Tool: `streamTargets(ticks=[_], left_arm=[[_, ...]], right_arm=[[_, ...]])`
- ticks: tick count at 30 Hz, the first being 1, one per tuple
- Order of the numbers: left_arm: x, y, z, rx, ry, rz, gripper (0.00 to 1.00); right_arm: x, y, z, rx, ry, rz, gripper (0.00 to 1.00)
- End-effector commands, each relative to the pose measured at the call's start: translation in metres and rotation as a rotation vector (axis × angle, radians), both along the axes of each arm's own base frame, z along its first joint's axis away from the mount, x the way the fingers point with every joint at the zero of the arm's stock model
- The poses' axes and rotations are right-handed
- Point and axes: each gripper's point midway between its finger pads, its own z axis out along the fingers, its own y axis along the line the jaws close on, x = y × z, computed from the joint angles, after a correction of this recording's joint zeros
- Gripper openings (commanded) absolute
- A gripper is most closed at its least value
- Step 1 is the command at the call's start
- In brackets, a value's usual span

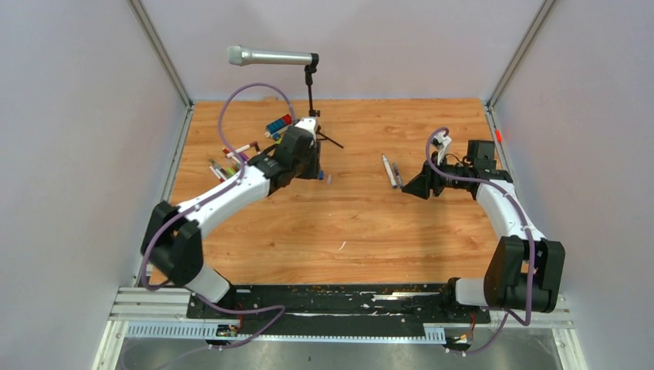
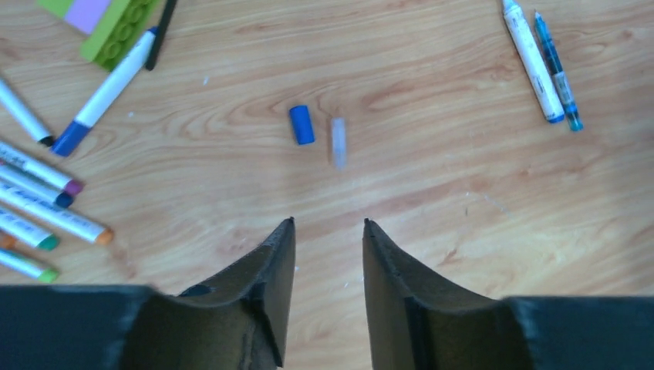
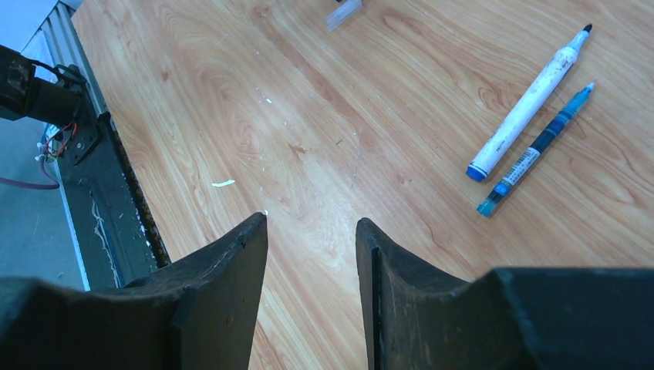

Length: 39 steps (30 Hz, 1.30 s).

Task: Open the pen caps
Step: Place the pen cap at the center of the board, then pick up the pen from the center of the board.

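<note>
The left claw (image 2: 328, 223) hangs over the counter (image 1: 347, 223) with its jaws apart, a clear gap between the tips and nothing in it; it touches nothing. Just ahead of it, on the bare wood, lies a blue cap (image 2: 302, 124) on its side. A clear cap (image 2: 338, 141), blurred in the left wrist view, lies right beside it, close but apart, and the two are roughly parallel. From above, the blue cap shows as a speck just right of the left claw.

The right claw (image 3: 311, 221) also stands parted and empty, well above the counter right of centre. To its left lie two uncapped pens side by side, near each other and almost parallel: a white marker (image 3: 528, 104) and a slim blue pen (image 3: 540, 150). Their long axes run near to far, tilted slightly left. The marker's dark tip points to the far side and its blue end to the near side.

At the far left of the counter a cluster of capped markers (image 2: 58, 217) lies fanned out, with ends in purple, teal, orange and green. One marker with a blue cap (image 2: 104, 92) rests by a green building block (image 2: 116, 35).
</note>
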Motion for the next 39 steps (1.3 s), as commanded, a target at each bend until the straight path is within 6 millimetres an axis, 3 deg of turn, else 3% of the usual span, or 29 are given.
streamTargets(ticks=[1,4,8,12,17,20,31,33,39], left_arm=[[-0.012,0.026,0.030,-0.035,-0.159,0.028,0.49],[-0.027,0.048,0.035,-0.028,-0.212,0.055,0.65],[-0.043,0.084,0.029,-0.007,-0.246,0.162,1.00],[-0.054,0.111,0.021,-0.073,-0.246,0.208,1.00],[-0.054,0.143,0.007,-0.151,-0.212,0.287,1.00],[-0.050,0.156,0.000,-0.182,-0.174,0.321,1.00],[-0.009,0.214,-0.028,-0.280,-0.016,0.484,1.00],[0.000,0.238,-0.037,-0.274,0.017,0.551,1.00],[0.019,0.283,-0.059,-0.179,0.101,0.649,0.96]], right_arm=[[-0.010,0.005,0.018,0.040,-0.098,0.067,0.47],[-0.014,0.007,0.022,0.048,-0.123,0.078,0.48],[-0.022,0.011,0.031,0.062,-0.172,0.104,0.49],[-0.029,0.010,0.036,0.042,-0.225,0.110,0.52],[-0.040,0.012,0.034,0.043,-0.274,0.126,0.65],[-0.039,0.012,0.031,0.045,-0.260,0.124,0.67],[-0.034,0.007,0.017,0.009,-0.234,0.102,0.68],[-0.033,0.007,0.017,0.005,-0.234,0.100,0.68],[-0.033,0.006,0.015,0.000,-0.234,0.098,0.68]])
